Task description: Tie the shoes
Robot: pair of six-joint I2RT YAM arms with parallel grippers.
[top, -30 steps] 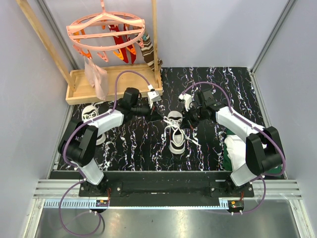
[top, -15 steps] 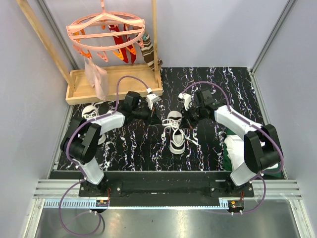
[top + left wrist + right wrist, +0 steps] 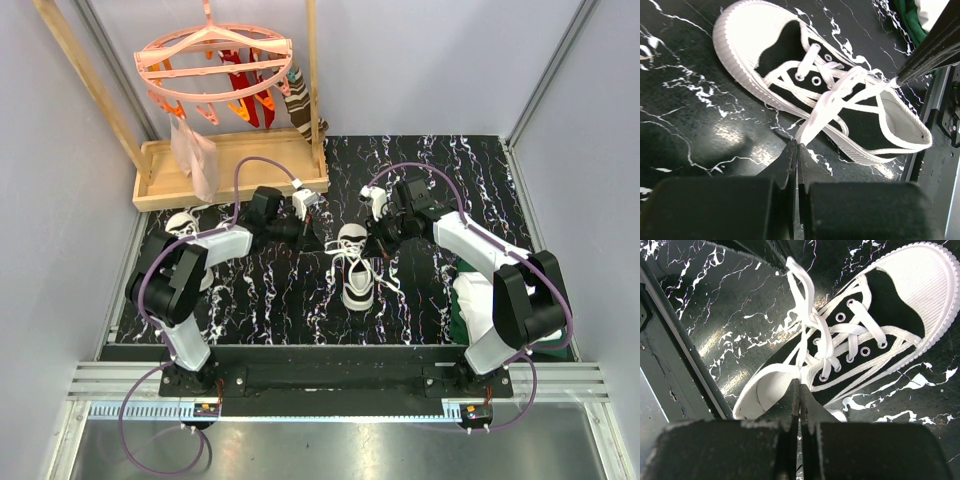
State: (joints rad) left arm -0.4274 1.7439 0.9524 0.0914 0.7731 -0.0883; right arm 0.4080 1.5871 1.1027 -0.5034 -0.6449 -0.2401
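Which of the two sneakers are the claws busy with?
The sneaker mid-table: the left gripper and right gripper each pinch one of its laces. The other sneaker lies far left, away from both.

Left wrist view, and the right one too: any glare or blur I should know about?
Left wrist view: the left gripper, shut on a white lace, is dark and soft-focus, the sneaker sharp, glare on the marble tabletop. Right wrist view: the right gripper equally blurred, a glare streak on the tabletop.
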